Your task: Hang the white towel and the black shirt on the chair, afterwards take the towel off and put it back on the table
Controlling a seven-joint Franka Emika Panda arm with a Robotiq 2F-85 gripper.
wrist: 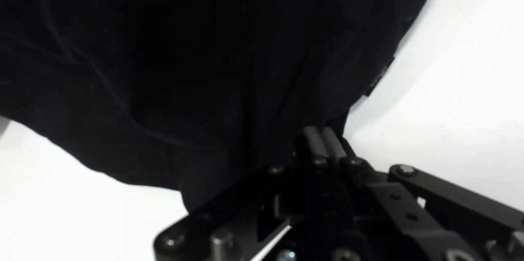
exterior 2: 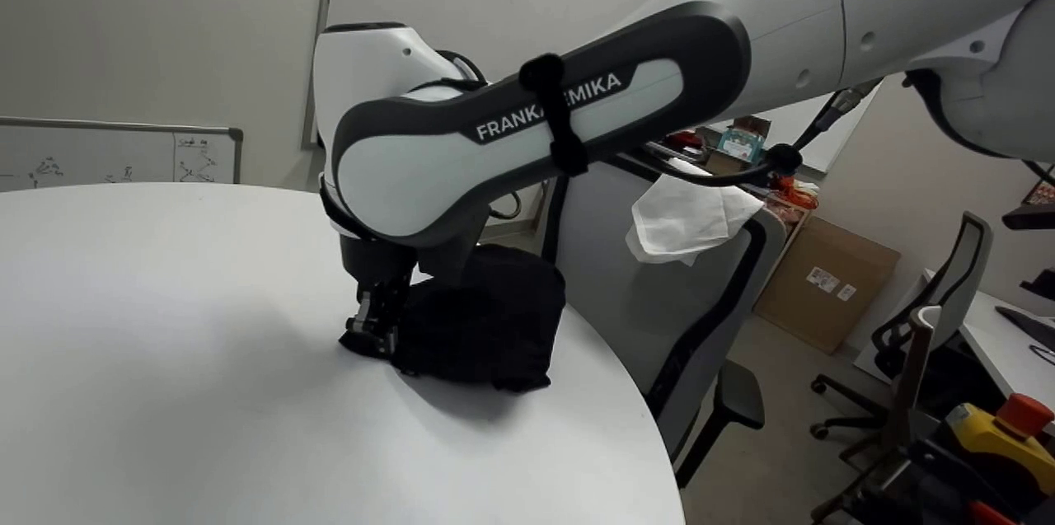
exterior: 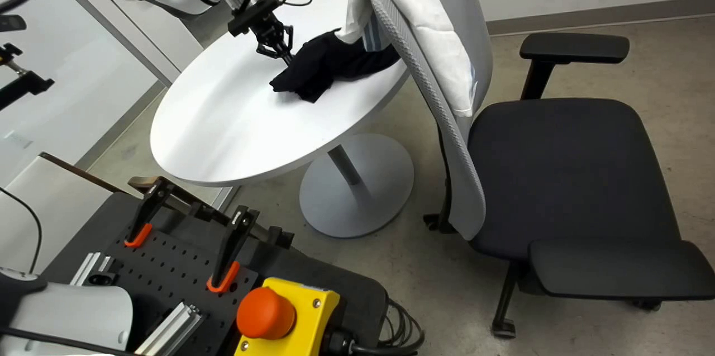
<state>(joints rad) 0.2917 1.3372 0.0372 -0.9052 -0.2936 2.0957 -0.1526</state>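
Note:
The black shirt (exterior: 341, 57) lies bunched on the white round table (exterior: 223, 115), close to the chair. Fingers pressed together, my gripper (exterior: 289, 58) reaches down to the shirt's edge. In the wrist view the shirt (wrist: 196, 68) fills most of the picture, and its cloth runs into the narrow slit between the pads of the gripper (wrist: 318, 130). The white towel (exterior: 441, 48), with blue stripes, drapes over the top of the grey back of the chair (exterior: 570, 166). An exterior view shows the towel (exterior 2: 688, 216) hanging down the table side of the chair back.
The chair's armrests (exterior: 575, 47) stick out beside its black seat. A cart with clamps and a yellow emergency-stop box (exterior: 287, 314) stands in front of the table. The arm's forearm (exterior 2: 536, 138) spans above the shirt. A cardboard box (exterior 2: 828, 282) stands behind the chair.

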